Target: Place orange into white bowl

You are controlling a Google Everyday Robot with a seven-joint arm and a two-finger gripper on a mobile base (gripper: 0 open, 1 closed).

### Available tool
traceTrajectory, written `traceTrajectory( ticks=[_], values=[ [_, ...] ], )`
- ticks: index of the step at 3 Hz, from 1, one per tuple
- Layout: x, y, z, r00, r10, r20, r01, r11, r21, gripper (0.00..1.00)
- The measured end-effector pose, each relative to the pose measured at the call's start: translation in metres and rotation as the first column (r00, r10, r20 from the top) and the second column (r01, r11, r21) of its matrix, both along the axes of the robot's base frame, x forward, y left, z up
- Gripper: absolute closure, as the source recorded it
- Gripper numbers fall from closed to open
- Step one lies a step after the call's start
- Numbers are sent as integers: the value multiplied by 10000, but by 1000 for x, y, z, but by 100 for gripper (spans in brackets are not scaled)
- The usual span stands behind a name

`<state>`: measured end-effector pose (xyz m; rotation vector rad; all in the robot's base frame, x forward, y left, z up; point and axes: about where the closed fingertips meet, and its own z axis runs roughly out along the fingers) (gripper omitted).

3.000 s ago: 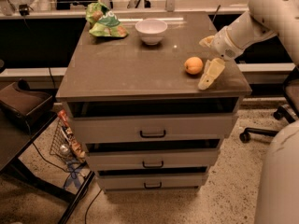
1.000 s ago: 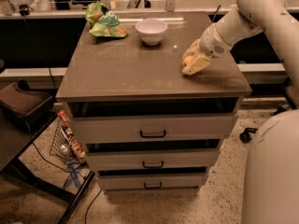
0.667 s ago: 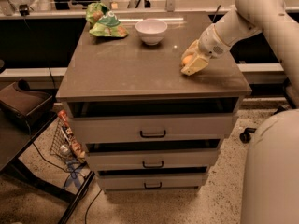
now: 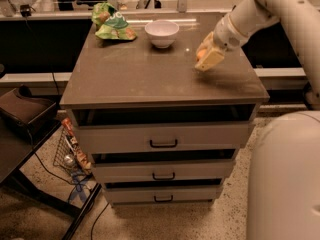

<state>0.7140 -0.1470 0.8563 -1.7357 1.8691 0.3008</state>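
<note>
While the hand clasps the one orange, right of the one white bowl
One snack bag lies left of that bowl.

Brown three-drawer cabinet, speckled floor, dark table left.

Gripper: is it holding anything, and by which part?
The gripper holds the orange, jaws clamped across its round middle, over the right of the cabinet top.
</note>
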Motion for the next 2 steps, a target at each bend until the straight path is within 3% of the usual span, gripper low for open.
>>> traceTrajectory(
  ticks=[1,2],
  values=[
    [17,11,29,9987,-478,-167,478,9989,-21,100],
    [42,37,38,9949,-946,-364,978,9903,991,100]
  ],
)
